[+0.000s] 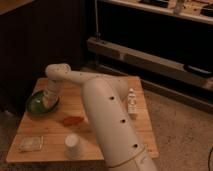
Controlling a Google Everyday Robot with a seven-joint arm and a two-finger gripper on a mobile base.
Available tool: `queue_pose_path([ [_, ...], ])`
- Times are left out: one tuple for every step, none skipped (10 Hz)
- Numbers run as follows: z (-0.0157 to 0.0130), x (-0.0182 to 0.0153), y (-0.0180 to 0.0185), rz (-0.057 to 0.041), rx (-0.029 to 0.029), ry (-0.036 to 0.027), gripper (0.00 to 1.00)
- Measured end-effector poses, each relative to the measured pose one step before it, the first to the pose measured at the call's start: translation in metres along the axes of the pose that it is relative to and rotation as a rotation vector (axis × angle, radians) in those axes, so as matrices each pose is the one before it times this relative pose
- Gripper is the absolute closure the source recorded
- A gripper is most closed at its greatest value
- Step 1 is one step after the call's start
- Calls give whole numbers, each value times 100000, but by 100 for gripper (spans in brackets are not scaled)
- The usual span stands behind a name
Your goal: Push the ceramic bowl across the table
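Note:
The ceramic bowl [39, 105] is round, green and glossy, at the far left edge of the wooden plank table [50, 135]. My white arm reaches from the lower right across the table to it. My gripper [48, 98] points down into the bowl's right side, over something pale inside it. A white upturned cup [72, 145] stands near the table's front edge.
An orange-red item [73, 120] lies mid-table beside my arm. A flat pale packet [31, 144] lies at the front left. A small white bottle [132, 101] stands at the right side. Dark shelving and a metal rail run behind the table.

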Motion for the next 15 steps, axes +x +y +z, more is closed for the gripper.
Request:
queue_pose_path([
  [263, -70, 134, -1263, 366, -52, 97],
  [-123, 364, -253, 190, 1195, -116, 100],
  [-161, 807, -164, 972, 660, -151, 100],
  [-326, 690, -289, 162, 1012, -324, 100],
  [-412, 902, -547, 199, 1583, -194, 100],
  [64, 176, 27, -367, 245, 14, 100],
  [84, -158, 146, -281, 25, -166, 100],
  [495, -182, 461, 80, -79, 195, 100],
  [90, 182, 128, 362, 140, 77, 100],
  [-210, 605, -412, 711, 683, -229, 100],
  [-172, 872, -292, 349, 388, 503, 100],
  [-179, 460, -151, 208, 343, -74, 100],
  [154, 225, -43, 462, 518, 175, 100],
  [130, -15, 236, 176, 172, 145, 100],
  [247, 79, 302, 268, 171, 304, 100],
])
